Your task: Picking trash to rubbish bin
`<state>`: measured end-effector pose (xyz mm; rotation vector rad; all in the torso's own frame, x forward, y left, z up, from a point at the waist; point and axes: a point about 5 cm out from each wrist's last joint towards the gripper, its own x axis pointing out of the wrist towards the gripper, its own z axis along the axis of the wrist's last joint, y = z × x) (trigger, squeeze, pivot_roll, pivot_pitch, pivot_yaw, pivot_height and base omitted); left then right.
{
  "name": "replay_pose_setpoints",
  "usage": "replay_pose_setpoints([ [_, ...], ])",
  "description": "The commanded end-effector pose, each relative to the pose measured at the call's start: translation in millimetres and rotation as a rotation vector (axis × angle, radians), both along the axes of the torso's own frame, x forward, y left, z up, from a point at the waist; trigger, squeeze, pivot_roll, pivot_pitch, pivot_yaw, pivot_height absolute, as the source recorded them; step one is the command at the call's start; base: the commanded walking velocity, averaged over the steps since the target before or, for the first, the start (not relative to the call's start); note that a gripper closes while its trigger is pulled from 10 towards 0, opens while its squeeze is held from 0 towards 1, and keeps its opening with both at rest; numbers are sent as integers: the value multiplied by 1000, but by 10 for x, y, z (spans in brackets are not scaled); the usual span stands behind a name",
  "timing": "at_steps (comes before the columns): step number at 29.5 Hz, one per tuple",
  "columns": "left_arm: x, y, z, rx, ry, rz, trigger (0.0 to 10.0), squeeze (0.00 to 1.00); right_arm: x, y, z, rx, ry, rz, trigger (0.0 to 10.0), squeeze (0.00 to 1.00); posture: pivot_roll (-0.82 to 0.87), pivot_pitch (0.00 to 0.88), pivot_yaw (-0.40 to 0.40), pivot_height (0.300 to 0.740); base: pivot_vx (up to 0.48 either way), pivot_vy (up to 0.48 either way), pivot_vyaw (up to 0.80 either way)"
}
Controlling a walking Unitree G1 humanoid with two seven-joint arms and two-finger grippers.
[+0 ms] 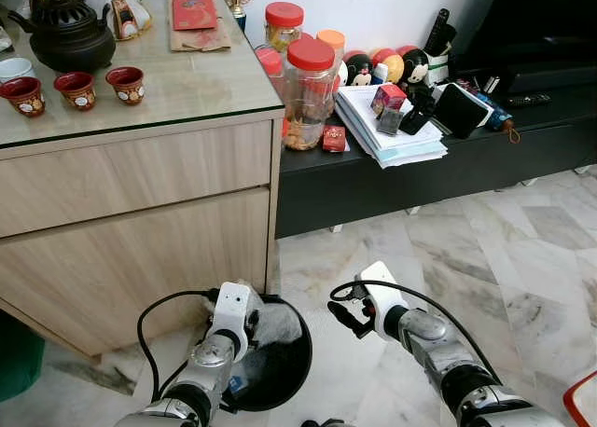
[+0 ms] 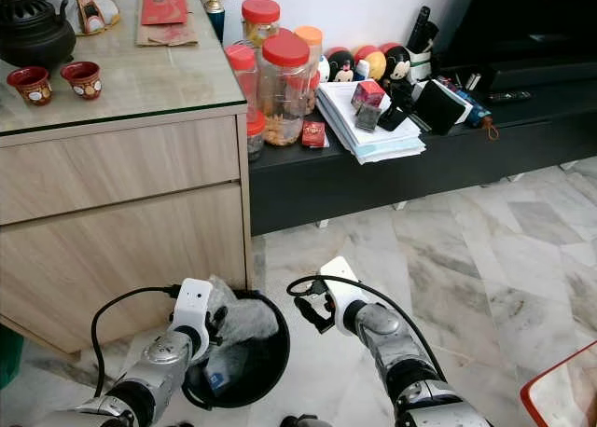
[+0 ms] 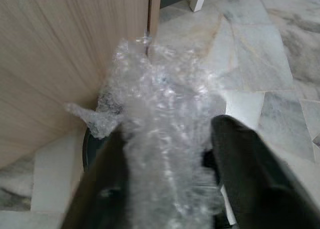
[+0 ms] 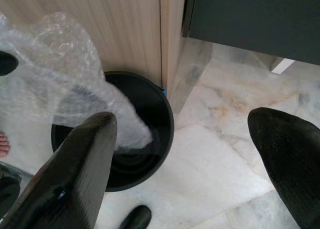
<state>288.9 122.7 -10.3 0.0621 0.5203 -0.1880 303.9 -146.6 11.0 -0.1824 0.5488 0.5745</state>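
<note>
Gripping bubble wrap [image 3: 160,134] over bin [image 4: 165,119] rim, left hand [image 3: 165,189], right hand [image 4: 182,154] spread beside

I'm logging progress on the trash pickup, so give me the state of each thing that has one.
Left hand: shut on the bubble wrap, above the bin.
Right hand: open, empty, beside the bin.
Bubble wrap: crumpled, held, partly inside the bin.
Bin: upright, open-topped, against the wooden cabinet.
Jars: upright, lids on.

The left gripper [image 1: 244,326] holds crinkly plastic wrap [image 1: 272,321] over the black bin [image 1: 280,371], beside the wooden cabinet [image 1: 140,231].
</note>
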Motion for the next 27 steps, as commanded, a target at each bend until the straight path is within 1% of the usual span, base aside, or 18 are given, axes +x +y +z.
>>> replay_pose_setpoints([
  [1, -68, -9, -66, 9, 28, -13, 10000, 1000, -20, -65, -17, -11, 6, -17, 10000, 0, -76, 115, -133, 740, 0, 0, 0],
  [11, -91, 20, -88, 11, 37, 3, 10000, 1000, -53, -25, -54, -5, 16, -14, 10000, 0, -71, 103, -130, 740, 0, 0, 0],
  [21, -77, 51, -82, -3, 42, 41, 10000, 1000, -58, -49, -64, -3, 20, -41, 10000, 0, -73, 112, -134, 740, 0, 0, 0],
  [22, -68, 73, -80, -62, 59, 93, 10000, 1000, -65, -63, -73, -13, 21, -43, 10000, 0, -74, 114, -135, 740, 0, 0, 0],
  [23, -68, 73, -80, -62, 59, 93, 10000, 1000, -65, -63, -73, -13, 21, -43, 10000, 0, -74, 114, -135, 740, 0, 0, 0],
  [24, -64, 90, -81, -83, 67, 127, 10000, 1000, -69, -72, -78, -17, 22, -47, 10000, 0, -74, 116, -136, 740, 0, 0, 0],
  [25, -64, 104, -83, -81, 68, 142, 10000, 216, -67, -73, -77, -16, 19, -51, 10000, 0, -73, 117, -135, 740, 0, 0, 0],
  [26, -65, 114, -84, -80, 68, 153, 10000, 216, -66, -74, -75, -15, 18, -54, 10000, 0, -73, 117, -135, 740, 0, 0, 0],
  [27, -65, 120, -85, -80, 69, 159, 10000, 0, -65, -74, -74, -15, 16, -56, 10000, 0, -73, 117, -135, 740, 0, 0, 0],
])
